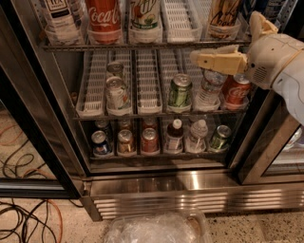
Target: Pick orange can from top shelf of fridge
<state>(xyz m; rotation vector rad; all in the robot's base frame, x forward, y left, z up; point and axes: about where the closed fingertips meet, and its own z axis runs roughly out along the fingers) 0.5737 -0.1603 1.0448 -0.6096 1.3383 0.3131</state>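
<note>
The orange can (223, 16), tan-orange and cream with dark cursive lettering, stands at the right of the top shelf (142, 46); the picture's upper edge cuts off its top. My gripper (197, 58) reaches in from the right on a white arm. It hovers in front of the fridge (190, 199), just below the top shelf's front edge and down-right of the orange can, not touching it. It holds nothing that I can see.
On the top shelf stand a red Coca-Cola can (103, 16), a green-and-white can (145, 14) and a tea bottle (59, 19). The middle rack holds silver cans (116, 92), a green can (179, 90), a water bottle (209, 88) and a red can (236, 90). Cables (23, 218) lie on the floor at left.
</note>
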